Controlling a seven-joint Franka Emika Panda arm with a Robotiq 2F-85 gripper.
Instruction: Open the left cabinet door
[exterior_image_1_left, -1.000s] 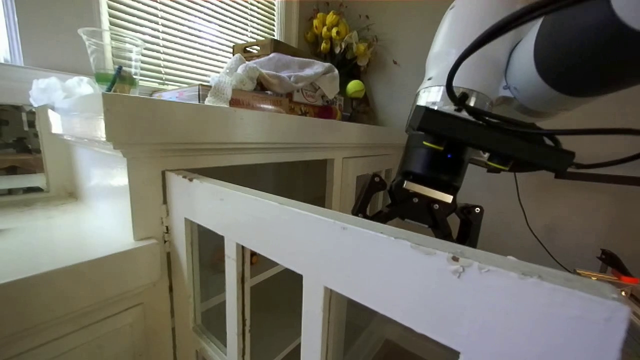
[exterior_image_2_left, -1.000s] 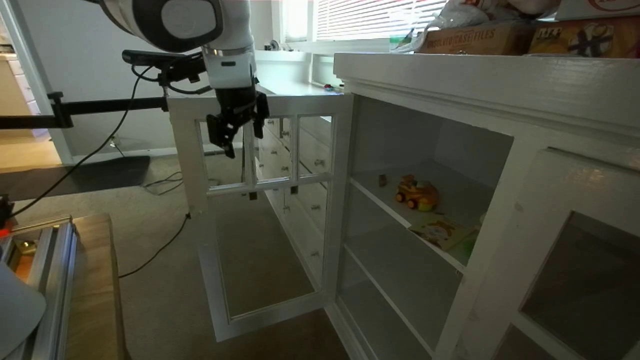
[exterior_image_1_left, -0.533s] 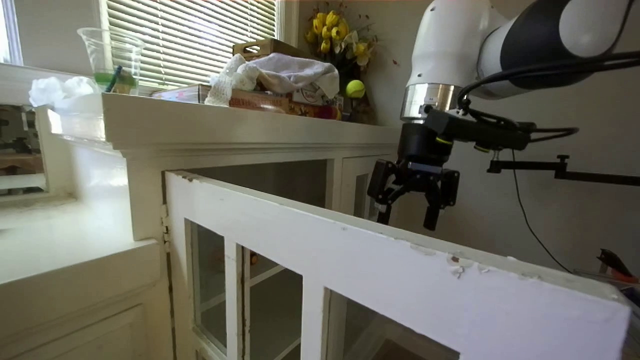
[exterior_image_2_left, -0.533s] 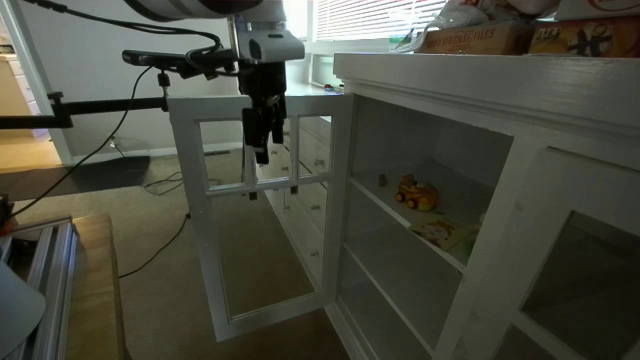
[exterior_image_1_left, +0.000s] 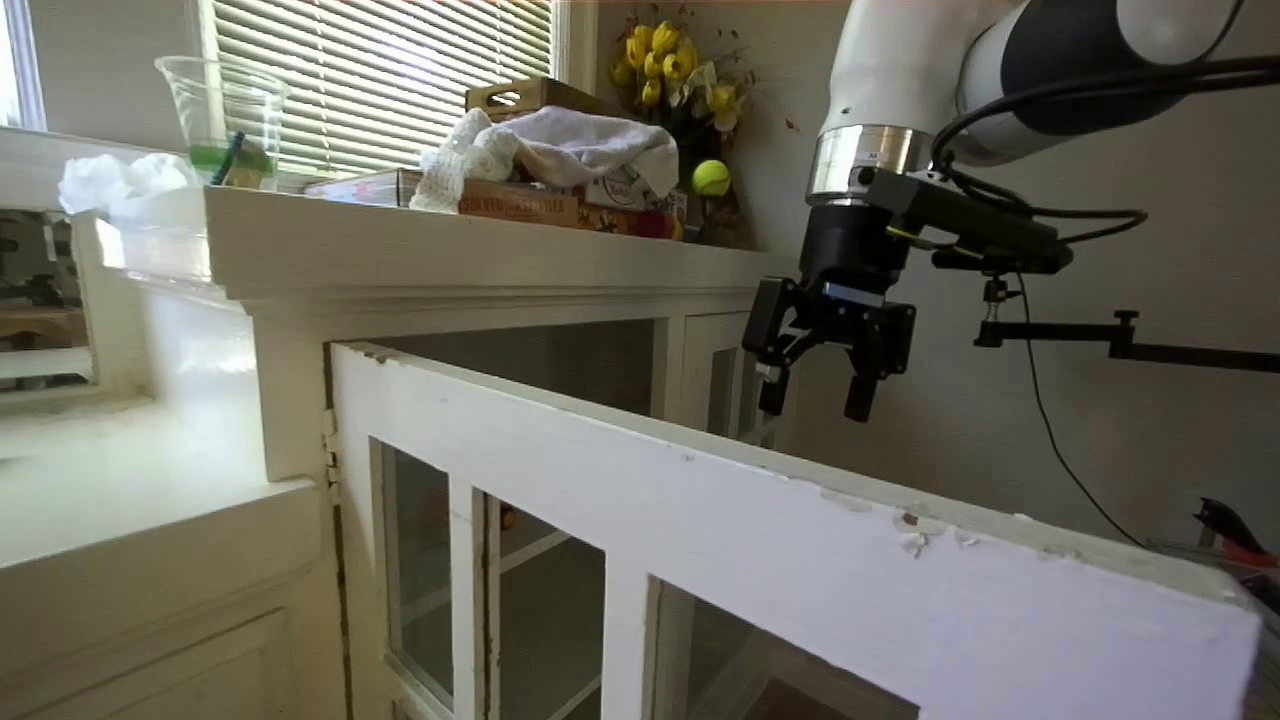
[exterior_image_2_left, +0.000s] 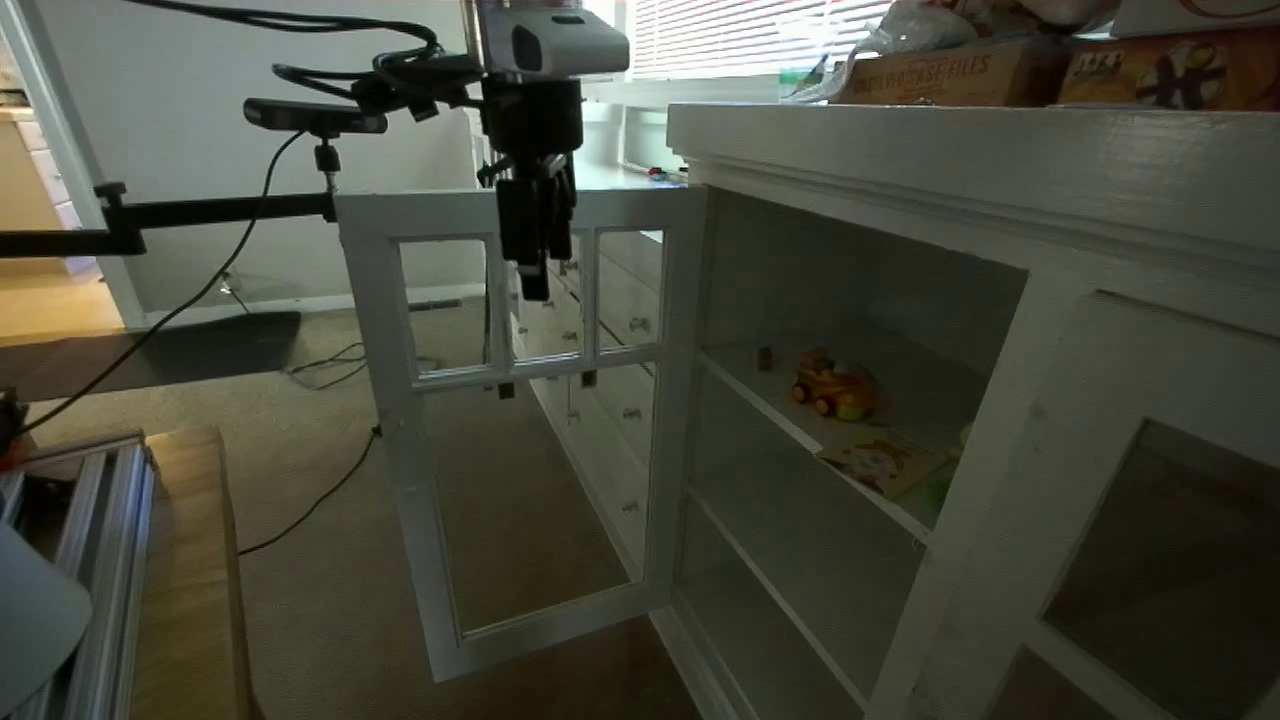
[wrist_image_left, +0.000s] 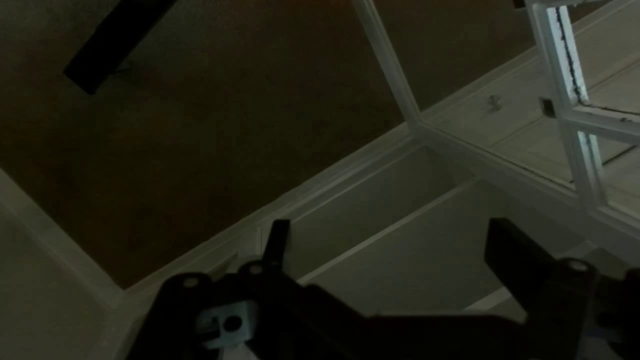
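A bright, daylit Venetian blind (exterior_image_1_left: 390, 70) hangs beyond the back edge of the white built-in cabinet (exterior_image_1_left: 290, 262), past whose far end stands a gray wall (exterior_image_1_left: 1130, 430). In an exterior view, beige carpet (exterior_image_2_left: 285, 450) spreads to a white baseboard (exterior_image_2_left: 312, 302), with a dark mat (exterior_image_2_left: 150, 355) along the carpet's far left edge and a wooden tabletop (exterior_image_2_left: 188, 570) over its near left corner.

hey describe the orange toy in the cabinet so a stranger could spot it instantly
Find the white cabinet whose glass-paned door stands open. Look on its upper shelf for the orange toy. It's wheeled, unlike the small brown block and flat card nearby.
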